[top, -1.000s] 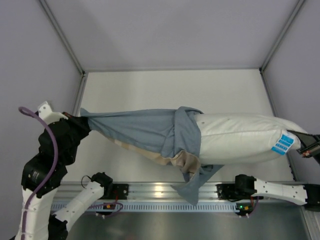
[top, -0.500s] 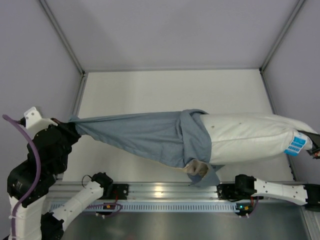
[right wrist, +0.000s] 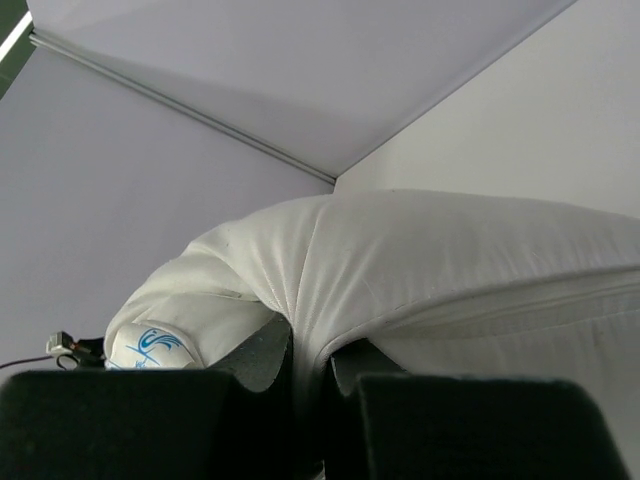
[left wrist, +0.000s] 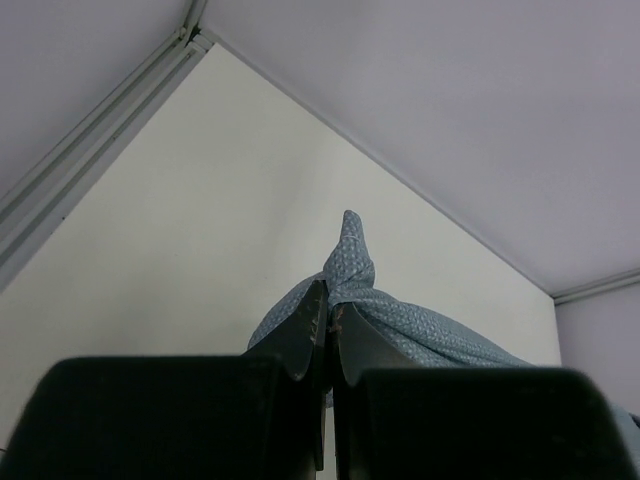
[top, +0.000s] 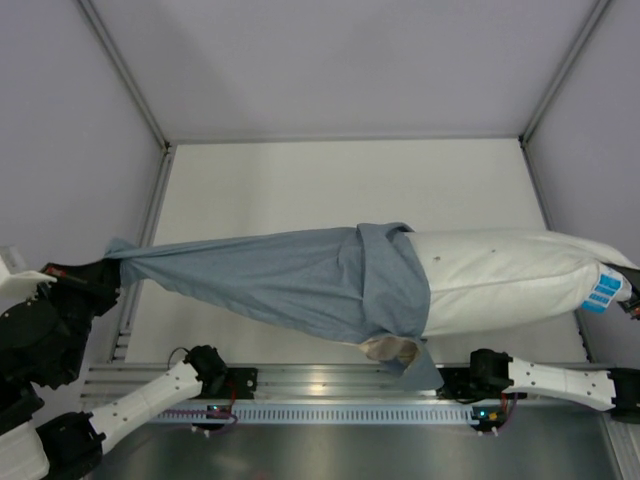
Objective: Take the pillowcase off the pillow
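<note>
**A:** Where does the pillowcase [top: 290, 280] lie?

**B:** Across the table [top: 300, 180], pulled taut from the 9 o'clock edge to the middle. Its bunched mouth wraps the 9 o'clock end of the pillow [top: 510, 275], which runs out toward 3 o'clock.

**A:** And the claws?

**B:** The left claw [left wrist: 328, 312] is clenched on the cloth's closed end. The right claw [right wrist: 312, 350] pinches a fold of pillow fabric beside the blue label [top: 605, 292].

**A:** How will it handle?

**B:** It's light, limp cloth, and I'd expect it to drag and bunch on the plump cushion rather than slide. The closed end looks like the right place to hold, since pulling from there toward 9 o'clock peels the sack off. The thin pinch on the pillow could slip.
</note>
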Available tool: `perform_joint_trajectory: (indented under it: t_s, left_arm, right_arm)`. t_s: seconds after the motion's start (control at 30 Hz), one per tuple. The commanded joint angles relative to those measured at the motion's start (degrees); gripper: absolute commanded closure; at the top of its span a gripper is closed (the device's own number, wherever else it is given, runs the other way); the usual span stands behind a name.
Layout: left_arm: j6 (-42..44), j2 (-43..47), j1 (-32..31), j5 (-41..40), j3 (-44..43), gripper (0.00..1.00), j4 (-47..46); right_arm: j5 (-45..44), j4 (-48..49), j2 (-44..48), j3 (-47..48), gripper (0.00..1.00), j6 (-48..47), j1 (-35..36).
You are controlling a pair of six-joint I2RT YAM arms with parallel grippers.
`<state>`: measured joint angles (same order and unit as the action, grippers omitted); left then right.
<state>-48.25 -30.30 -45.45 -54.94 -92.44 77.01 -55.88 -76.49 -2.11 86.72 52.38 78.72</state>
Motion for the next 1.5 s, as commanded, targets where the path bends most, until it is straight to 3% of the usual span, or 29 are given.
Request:
perform_joint_trajectory:
  t_s: [0.0, 1.47]
  left_arm:
    - [-1.41, 2.35, -0.16, -13.26, -4.05, 1.0, 7.62]
    - [15.55, 8.16, -2.54, -21.35, -18.03, 1.0, 9.38]
  right_arm:
    - [-10.13, -0.06, 8.61, 4.69, 1.0, -0.88, -3.13]
    - [-15.58, -6.3, 8.7, 8.73, 1.0, 2.73, -3.13]
